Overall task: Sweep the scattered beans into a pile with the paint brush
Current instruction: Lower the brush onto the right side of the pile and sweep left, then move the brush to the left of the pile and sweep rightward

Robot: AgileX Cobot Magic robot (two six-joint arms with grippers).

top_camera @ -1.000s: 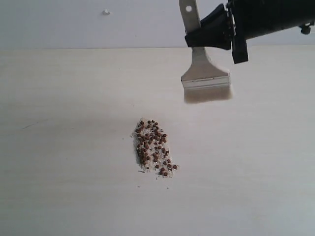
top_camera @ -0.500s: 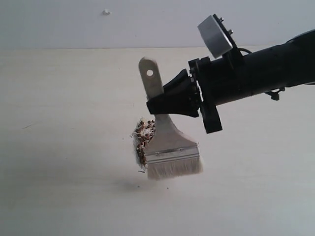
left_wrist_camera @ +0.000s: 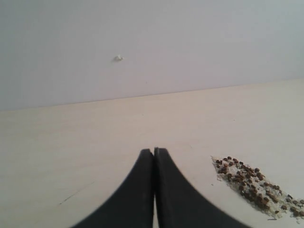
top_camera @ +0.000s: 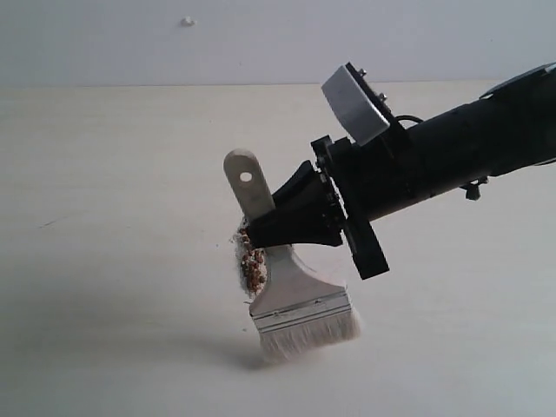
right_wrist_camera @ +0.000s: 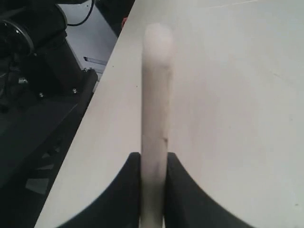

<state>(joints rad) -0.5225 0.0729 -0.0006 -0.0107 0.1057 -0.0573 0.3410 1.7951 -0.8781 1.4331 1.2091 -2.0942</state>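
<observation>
a pale wooden table [top_camera: 104,287] seen from the exterior view. the right gripper [top_camera: 271,233], on a black arm reaching in from the right, pinches the handle of the paint brush [top_camera: 295,291] between its jaws; the right wrist view shows the handle clamped tight. the brush hangs tilted, white bristles down and low over the table, just in front of the beans [top_camera: 251,266]; whether the bristles touch the surface cannot be told. the beans, reddish-brown with pale crumbs, lie in one tight, long strip near the middle of the table, partly hidden behind the brush, and no strays show far off. the left gripper [left_wrist_camera: 154,153] hovers apart with its jaws pressed together, holding nothing. the gathering looks largely done; what seems left is nudging the strip's ends into a rounder heap.
</observation>
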